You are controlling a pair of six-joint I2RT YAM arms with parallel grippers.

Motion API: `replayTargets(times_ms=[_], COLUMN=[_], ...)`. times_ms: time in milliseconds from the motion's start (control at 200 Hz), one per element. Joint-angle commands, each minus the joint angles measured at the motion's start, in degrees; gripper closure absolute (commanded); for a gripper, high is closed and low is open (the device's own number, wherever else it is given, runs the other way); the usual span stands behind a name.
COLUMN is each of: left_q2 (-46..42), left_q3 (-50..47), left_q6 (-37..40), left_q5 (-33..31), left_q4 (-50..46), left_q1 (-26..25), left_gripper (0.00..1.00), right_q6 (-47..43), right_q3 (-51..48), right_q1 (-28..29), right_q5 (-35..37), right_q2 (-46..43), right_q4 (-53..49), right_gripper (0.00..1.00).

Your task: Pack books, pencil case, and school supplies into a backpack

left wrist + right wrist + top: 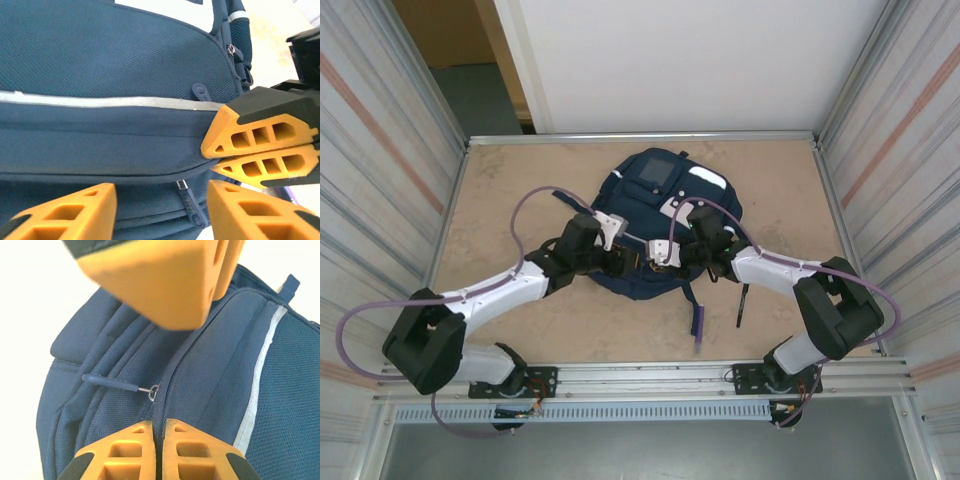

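Soft, even light from above, faint shadows beneath the arms (500, 290) on the table (520, 180). Wrist views burn out to white beyond the backpack (210, 370); the nearest orange finger (160, 290) is blurred — the weave sharp.

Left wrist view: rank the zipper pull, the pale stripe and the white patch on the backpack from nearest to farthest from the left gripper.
1. Zipper pull, low, between the left gripper's fingers.
2. Pale stripe, across the backpack's middle.
3. White patch, at the top edge.
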Motion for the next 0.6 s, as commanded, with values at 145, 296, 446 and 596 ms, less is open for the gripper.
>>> replayTargets(times_ms=[145, 296, 446, 596], left_q2=[7.36, 11.18, 11.91, 12.87], left_q3=[5.37, 6.25, 6.88, 7.88], left_q6=[-4.07, -7.48, -6.16, -2.32], left_q5=[3.4, -6.68, -7.5, -3.9], left_q4=[-2.92, -6.36, -6.1, -5.1], left_q1=[-5.03, -5.31, -5.29, -5.38], left_gripper=[0.42, 0.46, 0.56, 0.84], right_q6=[-0.35, -0.07, 0.35, 0.45], right_q3=[0.04, -0.86, -1.47, -1.38], right_q1=[-0.43, -1.37, -1.5, -1.66], right_q5=[-2.47, -3.63, -4.53, -4.65], right_q2=[-1.49, -1.69, -2.33, -3.32], right_q4=[1.9, 2.62, 3.99, 4.27], right_gripper=[1.0, 1.0, 1.0, 1.0])
